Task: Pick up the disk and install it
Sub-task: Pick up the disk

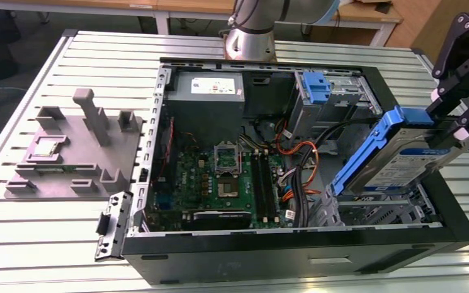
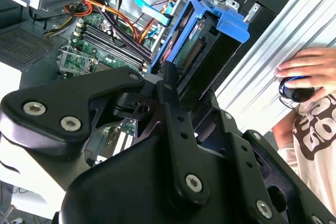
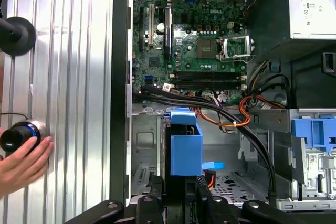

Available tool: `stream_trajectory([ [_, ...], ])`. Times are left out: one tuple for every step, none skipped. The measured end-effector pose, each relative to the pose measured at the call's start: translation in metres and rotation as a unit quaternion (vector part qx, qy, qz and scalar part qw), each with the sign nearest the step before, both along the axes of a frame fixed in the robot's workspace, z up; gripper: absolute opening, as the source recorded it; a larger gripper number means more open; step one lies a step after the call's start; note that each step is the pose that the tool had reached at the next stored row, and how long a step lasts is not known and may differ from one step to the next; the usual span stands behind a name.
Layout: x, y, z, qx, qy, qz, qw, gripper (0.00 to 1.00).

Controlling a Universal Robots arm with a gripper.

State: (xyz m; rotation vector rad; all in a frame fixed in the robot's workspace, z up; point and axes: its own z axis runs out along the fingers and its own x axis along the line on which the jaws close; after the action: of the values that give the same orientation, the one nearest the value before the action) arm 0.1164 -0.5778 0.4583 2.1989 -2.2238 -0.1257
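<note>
Blue plastic framed the disk (image 1: pixel 420 160), which hung tilted at the exterior view's right, over the lower-right corner of the open computer case (image 1: pixel 300 245). Its lower end dipped toward the metal cage there. I could not tell whether it touched. My claw (image 1: pixel 453 131) was pinching the disk by its upper end.

The exterior view gave me the disk's silver face and its white-and-blue label, though I could not read the print. It also showed a white label on the grey power-supply box (image 1: pixel 210 91) at upper centre, equally unreadable, with the fixed blue-handled drive bay (image 1: pixel 320 85) beside it. A grey moulded fixture (image 1: pixel 71 152) stood on the slatted metal table (image 1: pixel 39 244) at the frame's left.

Both wrist views had the disk edge-on instead, so its label was hidden. The second wrist view showed the connector end (image 2: pixel 195 43) above the claw (image 2: pixel 169 77). The first wrist view showed the blue bracket (image 3: pixel 186 153) rising from the claw (image 3: pixel 181 195) over the grey metal drive cage. Both also caught a person's hand (image 3: pixel 21 163) (image 2: pixel 310 66) resting on a small dark knob (image 3: pixel 20 136) on the table.
</note>
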Motion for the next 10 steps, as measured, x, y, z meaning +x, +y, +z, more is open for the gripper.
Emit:
stream_trajectory([
  [0.0001,0.0,0.0,0.0,0.0,0.0,1.0,0.35],
  [0.0001,0.0,-0.0001,0.0,0.0,0.0,1.0,0.35],
  [0.0001,0.0,0.0,0.0,0.0,0.0,1.0,0.35],
  [0.0001,0.0,-0.0004,0.0001,0.0,0.0,1.0,0.35],
  [0.0002,0.0,-0.0008,0.0002,0.0,0.0,1.0,0.35],
  [0.0002,0.0,-0.0012,0.0001,0.0,0.0,1.0,0.35],
  [0.0003,0.0,-0.0018,0.0001,0.0,0.0,1.0,0.35],
  [0.0003,0.0,-0.0021,0.0001,0.0,0.0,1.0,0.35],
  [0.0003,0.0,-0.0021,0.0,0.0,0.0,1.0,0.35],
  [0.0003,0.0,-0.0021,0.0,0.0,0.0,1.0,0.35],
])
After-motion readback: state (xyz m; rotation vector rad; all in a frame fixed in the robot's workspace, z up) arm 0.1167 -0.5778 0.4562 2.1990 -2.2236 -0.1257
